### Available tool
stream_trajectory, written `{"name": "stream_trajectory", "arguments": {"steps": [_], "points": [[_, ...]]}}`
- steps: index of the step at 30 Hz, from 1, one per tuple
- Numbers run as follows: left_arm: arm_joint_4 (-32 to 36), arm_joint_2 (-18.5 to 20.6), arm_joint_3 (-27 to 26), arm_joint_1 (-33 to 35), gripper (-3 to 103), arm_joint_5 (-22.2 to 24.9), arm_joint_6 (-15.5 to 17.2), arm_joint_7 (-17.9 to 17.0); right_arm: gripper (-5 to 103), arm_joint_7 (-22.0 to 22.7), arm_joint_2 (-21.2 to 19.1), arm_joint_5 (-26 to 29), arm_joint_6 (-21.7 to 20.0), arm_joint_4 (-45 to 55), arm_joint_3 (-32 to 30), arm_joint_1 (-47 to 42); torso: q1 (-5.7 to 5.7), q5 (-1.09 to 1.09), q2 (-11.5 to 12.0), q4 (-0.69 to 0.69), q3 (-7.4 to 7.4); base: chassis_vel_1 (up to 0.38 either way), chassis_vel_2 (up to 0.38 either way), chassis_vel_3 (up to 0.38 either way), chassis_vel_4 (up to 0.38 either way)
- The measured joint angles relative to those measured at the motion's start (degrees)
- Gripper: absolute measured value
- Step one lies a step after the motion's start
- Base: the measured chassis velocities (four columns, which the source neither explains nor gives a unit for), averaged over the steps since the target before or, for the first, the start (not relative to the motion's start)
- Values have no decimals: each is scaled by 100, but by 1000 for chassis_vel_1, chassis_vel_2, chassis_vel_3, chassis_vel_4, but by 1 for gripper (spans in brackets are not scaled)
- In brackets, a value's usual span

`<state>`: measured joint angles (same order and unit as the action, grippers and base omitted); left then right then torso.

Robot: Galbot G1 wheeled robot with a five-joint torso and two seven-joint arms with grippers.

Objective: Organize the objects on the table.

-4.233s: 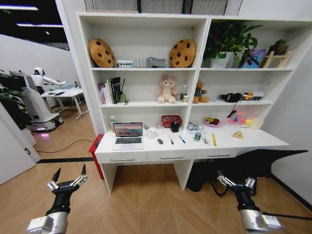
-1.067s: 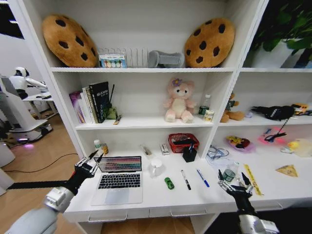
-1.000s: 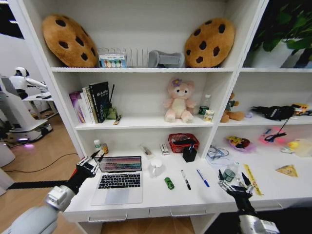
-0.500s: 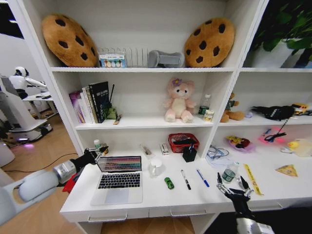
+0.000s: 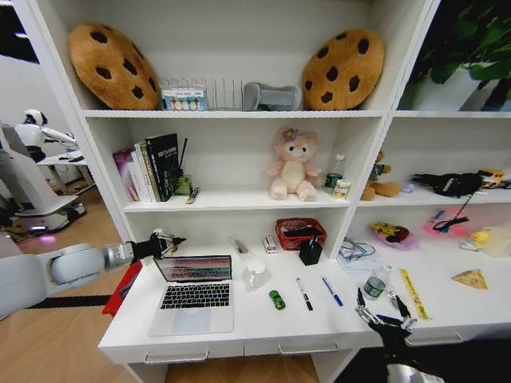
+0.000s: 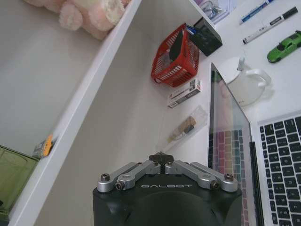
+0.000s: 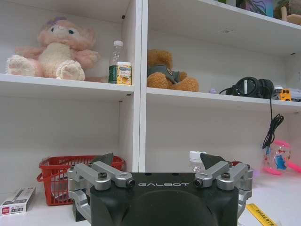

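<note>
The silver laptop [image 5: 196, 291] stands open at the left of the white table [image 5: 239, 321]. My left gripper [image 5: 169, 241] reaches in from the left, shut and holding nothing, just behind the lid's upper left corner. In the left wrist view the left gripper [image 6: 161, 157] points along the back of the screen [image 6: 228, 141]. A tiny green toy car [image 5: 277, 300], a black pen [image 5: 303, 294], a blue pen [image 5: 332, 291] and a green-labelled bottle [image 5: 374, 286] lie to the right. My right gripper [image 5: 383, 313] hovers open at the table's front edge, below the bottle.
A white mug [image 5: 255, 274], a red basket [image 5: 300, 233] and a black holder [image 5: 310, 252] stand behind the pens. A yellow ruler [image 5: 413, 293] lies right of the bottle. Shelves with books [image 5: 152, 166] and a plush toy [image 5: 291, 166] overhang the table's back.
My left arm has swung from beside the laptop's screen to behind the lid's corner, and its fingers have shut. The right gripper has dropped slightly towards the front edge.
</note>
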<state>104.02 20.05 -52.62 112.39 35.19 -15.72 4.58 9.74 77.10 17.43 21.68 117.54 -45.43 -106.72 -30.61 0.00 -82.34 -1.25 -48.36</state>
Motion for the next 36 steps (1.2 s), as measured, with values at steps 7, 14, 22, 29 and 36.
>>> {"name": "stream_trajectory", "arguments": {"steps": [7,14,22,29,36], "points": [[11,95,113,80,0,-191,-41,54,100,36,22,13,34,-39,-3,-4,0,0,0,0,0,0,0,0,0],[329,-316,321,2,0,-520,-22,-3,100,58,2,14,22,-45,22,68,0,0,0,3,1,0,0,0,0],[811,-934,578,12,0,-975,88,-49,100,108,38,-6,6,-29,42,26,1,0,-2,-2,1,0,0,0,0],[1539,-1819,1020,35,0,-1575,223,-216,100,153,98,-33,-50,18,45,48,0,-2,-1,2,0,0,0,0,0],[1791,-2847,1786,30,0,-2150,253,-320,100,163,78,-66,-140,64,43,39,1,-1,-1,2,1,0,0,0,0]]}}
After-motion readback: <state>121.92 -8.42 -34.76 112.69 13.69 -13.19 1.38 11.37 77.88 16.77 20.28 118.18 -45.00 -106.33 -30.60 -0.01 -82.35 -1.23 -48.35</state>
